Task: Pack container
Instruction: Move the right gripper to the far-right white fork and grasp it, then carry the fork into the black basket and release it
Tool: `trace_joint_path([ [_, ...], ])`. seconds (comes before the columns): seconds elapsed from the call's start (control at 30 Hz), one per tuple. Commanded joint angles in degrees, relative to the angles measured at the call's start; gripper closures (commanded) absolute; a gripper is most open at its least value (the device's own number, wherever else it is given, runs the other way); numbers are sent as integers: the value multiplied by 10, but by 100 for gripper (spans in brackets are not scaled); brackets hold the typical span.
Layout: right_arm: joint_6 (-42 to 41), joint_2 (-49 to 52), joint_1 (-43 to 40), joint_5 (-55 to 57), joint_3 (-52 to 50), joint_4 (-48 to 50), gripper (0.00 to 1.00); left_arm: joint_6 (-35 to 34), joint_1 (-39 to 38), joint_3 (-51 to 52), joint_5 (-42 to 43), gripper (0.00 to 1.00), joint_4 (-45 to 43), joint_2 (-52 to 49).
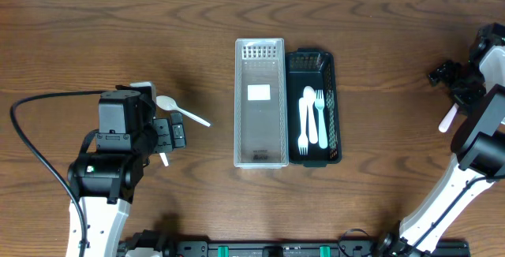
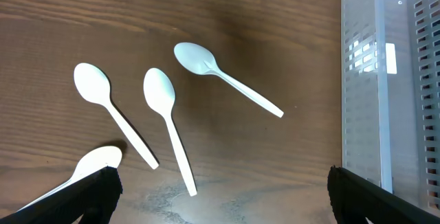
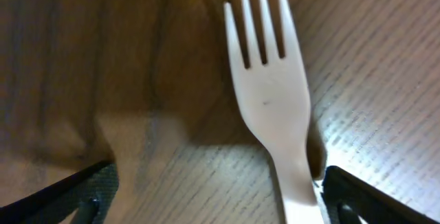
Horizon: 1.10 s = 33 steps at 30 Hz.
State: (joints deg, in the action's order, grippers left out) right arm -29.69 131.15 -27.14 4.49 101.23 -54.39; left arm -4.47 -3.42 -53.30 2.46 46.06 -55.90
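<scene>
A black slotted container [image 1: 334, 107] stands right of the table's middle and holds two forks and a spoon, white and pale. A clear slotted bin [image 1: 259, 154] lies against its left side and shows at the right of the left wrist view [image 2: 385, 80]. Several white plastic spoons [image 2: 159, 90] lie loose on the wood; one shows in the overhead view [image 1: 183, 113]. My left gripper [image 2: 220, 196] is open and empty well above the table. My right gripper [image 3: 216, 189] is open at the far right, with a white fork [image 3: 271, 100] lying flat beside its right finger.
The right arm [image 1: 473, 139] reaches up along the table's right edge, with the fork's handle [image 1: 448, 119] sticking out below its gripper. The left arm's body [image 1: 118, 139] and black cable [image 1: 31, 143] occupy the left front.
</scene>
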Motion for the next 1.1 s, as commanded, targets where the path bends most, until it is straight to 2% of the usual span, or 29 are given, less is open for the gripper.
trace_joint_path([
  [0.0, 6, 5, -4, 8, -38, 10, 9, 3, 2, -10, -1, 2, 0, -2],
  [0.33, 7, 5, -1, 8, -96, 34, 32, 3, 2, -10, -1, 2, 0, -2],
  [0.4, 7, 5, 3, 8, -95, 33, 47, 3, 2, -10, -1, 2, 0, -2],
  [0.47, 12, 5, 7, 1, -95, 33, 66, 3, 2, -10, -1, 2, 0, -2],
  [0.5, 13, 5, 9, -3, -95, 33, 70, 3, 2, -10, -1, 2, 0, -2],
  [1.0, 13, 4, 76, -23, -95, 34, 81, 3, 2, -10, -1, 2, 0, -2],
  [1.07, 15, 3, 92, -27, -93, 34, 86, 3, 2, -10, -1, 2, 0, -2],
])
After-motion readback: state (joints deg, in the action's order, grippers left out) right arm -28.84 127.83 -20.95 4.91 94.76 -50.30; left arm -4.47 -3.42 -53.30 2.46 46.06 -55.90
